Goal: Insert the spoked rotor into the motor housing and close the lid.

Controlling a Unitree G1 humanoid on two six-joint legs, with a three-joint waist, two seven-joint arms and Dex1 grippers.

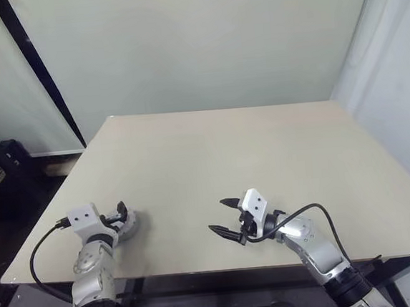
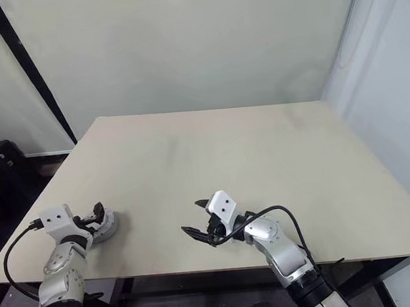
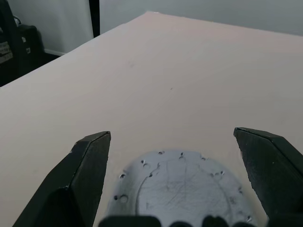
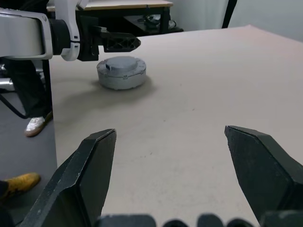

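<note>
Closest to the camera are the two grippers, both low at the near edge of the table (image 1: 261,141). The left gripper (image 1: 122,214) is at the near left corner. Its two black fingers (image 3: 90,165) are spread wide apart, one on each side of the lid (image 3: 182,187), and they do not squeeze it. The lid is a round grey disc with small holes around its edge. It sits on top of the motor housing (image 4: 121,72), so the two make one closed grey puck that rests flat on the table. The right gripper (image 1: 225,218) is near the middle of the near edge, well apart from the puck. It points toward the left gripper, and its fingers (image 4: 94,165) are also wide apart with nothing between them. The table top is big, plain and light tan. Behind it is a pale wall (image 1: 202,39) with a dark slanted bar (image 1: 35,64) on the left. A person's shoes (image 4: 35,125) are on the floor beside the table. I count two grippers, one puck and one table.
</note>
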